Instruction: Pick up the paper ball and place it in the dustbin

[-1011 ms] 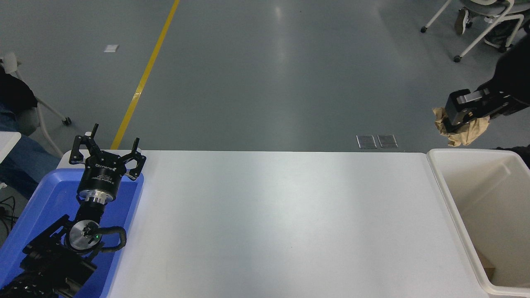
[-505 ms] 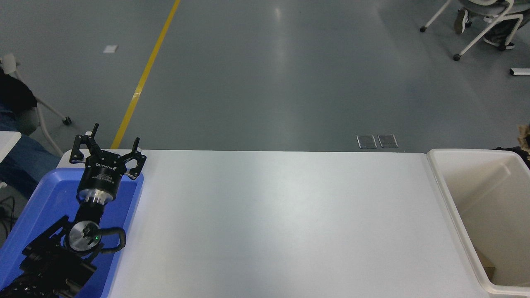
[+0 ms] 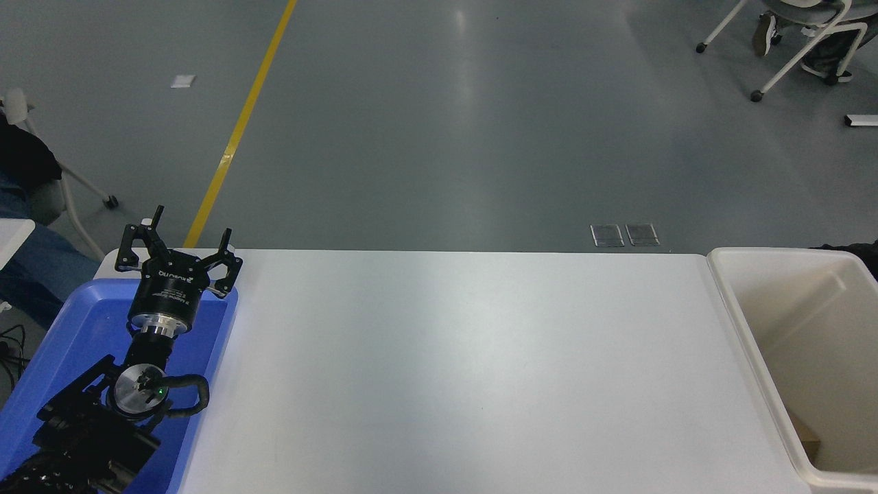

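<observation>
Paper ball not in view, so where it is can't be told; judged light, soft, crushable, best pinched across its middle. Dustbin (image 3: 720, 288) at 3–4 o'clock, a brownish scrap low inside. Left gripper (image 3: 180, 254) parked at 8 o'clock over blue tray (image 3: 41, 357), fingers apart. Right gripper out of frame.

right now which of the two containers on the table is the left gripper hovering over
The shallow blue tray at the table's left end; the left gripper is above it with jaws open. The deep cream-white dustbin sits at the far right.
</observation>
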